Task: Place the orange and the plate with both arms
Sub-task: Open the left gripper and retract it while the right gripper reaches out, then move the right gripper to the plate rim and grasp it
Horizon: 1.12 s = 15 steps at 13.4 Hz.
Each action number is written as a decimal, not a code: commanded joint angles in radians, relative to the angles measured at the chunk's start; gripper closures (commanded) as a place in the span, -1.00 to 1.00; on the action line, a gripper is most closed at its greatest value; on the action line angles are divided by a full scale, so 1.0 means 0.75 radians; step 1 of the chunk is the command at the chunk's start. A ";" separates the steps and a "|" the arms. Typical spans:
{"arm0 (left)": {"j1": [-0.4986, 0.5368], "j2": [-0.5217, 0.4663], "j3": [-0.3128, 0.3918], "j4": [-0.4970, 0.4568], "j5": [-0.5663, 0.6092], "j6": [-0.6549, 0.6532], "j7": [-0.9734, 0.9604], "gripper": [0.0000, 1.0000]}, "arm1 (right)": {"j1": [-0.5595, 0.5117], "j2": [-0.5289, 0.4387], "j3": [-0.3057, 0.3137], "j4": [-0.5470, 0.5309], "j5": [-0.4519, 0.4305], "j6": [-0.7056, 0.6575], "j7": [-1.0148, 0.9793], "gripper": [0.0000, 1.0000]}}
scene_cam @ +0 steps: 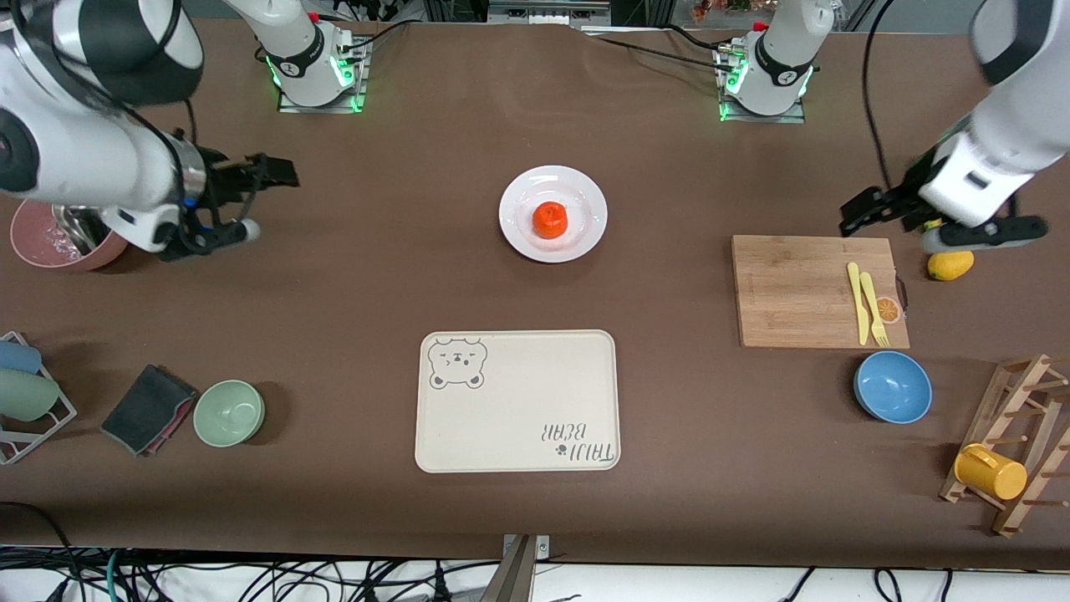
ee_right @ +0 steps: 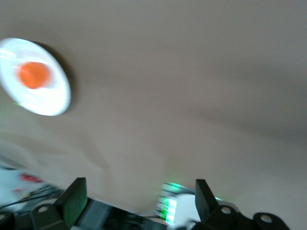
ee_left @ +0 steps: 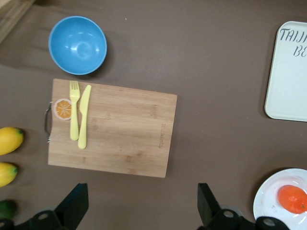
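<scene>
Both grippers agape, orange (scene_cam: 550, 219) on plate (scene_cam: 517, 231)

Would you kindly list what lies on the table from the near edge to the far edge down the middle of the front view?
Bear-print tray → white plate with the orange resting on it. The plate lies farther from the front camera than the tray, with bare tablecloth between them.

One orange (scene_cam: 550, 219) on one white plate (scene_cam: 517, 226). One bear-print tray (scene_cam: 517, 400). Three bowls: blue (scene_cam: 892, 386), green (scene_cam: 229, 412), pink (scene_cam: 46, 243). One cutting board (scene_cam: 794, 292) with one fork (scene_cam: 874, 310) and one knife (scene_cam: 858, 303). Two lemons (ee_left: 9, 140) (ee_left: 7, 173), and possibly one dark green fruit (ee_left: 6, 208), mostly cut off. One yellow mug (scene_cam: 990, 471).
</scene>
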 commanded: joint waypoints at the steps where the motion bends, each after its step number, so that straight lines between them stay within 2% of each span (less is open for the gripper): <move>1: 0.013 0.002 -0.001 0.134 0.035 -0.153 0.022 -1.00 | -0.008 0.109 -0.003 0.007 0.193 0.086 -0.001 -1.00; 3: 0.013 0.004 -0.003 0.208 0.035 -0.225 0.012 -1.00 | 0.026 0.180 -0.001 -0.001 0.317 0.143 -0.001 -1.00; 5: 0.017 0.004 -0.005 0.233 0.037 -0.249 0.000 -1.00 | 0.037 0.270 -0.001 -0.013 0.511 0.194 -0.003 -1.00; 7: 0.015 0.004 -0.005 0.233 0.045 -0.251 -0.008 -1.00 | 0.077 0.334 0.001 -0.031 0.624 0.286 -0.005 -1.00; 10: 0.015 0.018 -0.008 0.271 0.082 -0.255 -0.010 -1.00 | 0.233 0.365 0.003 -0.174 0.820 0.582 -0.031 -1.00; 12: 0.015 0.032 -0.010 0.280 0.082 -0.257 -0.010 -1.00 | 0.317 0.367 0.013 -0.272 0.929 0.724 -0.210 -1.00; 15: 0.017 0.036 -0.003 0.280 0.082 -0.260 0.000 -1.00 | 0.337 0.436 0.019 -0.367 1.064 0.761 -0.527 -1.00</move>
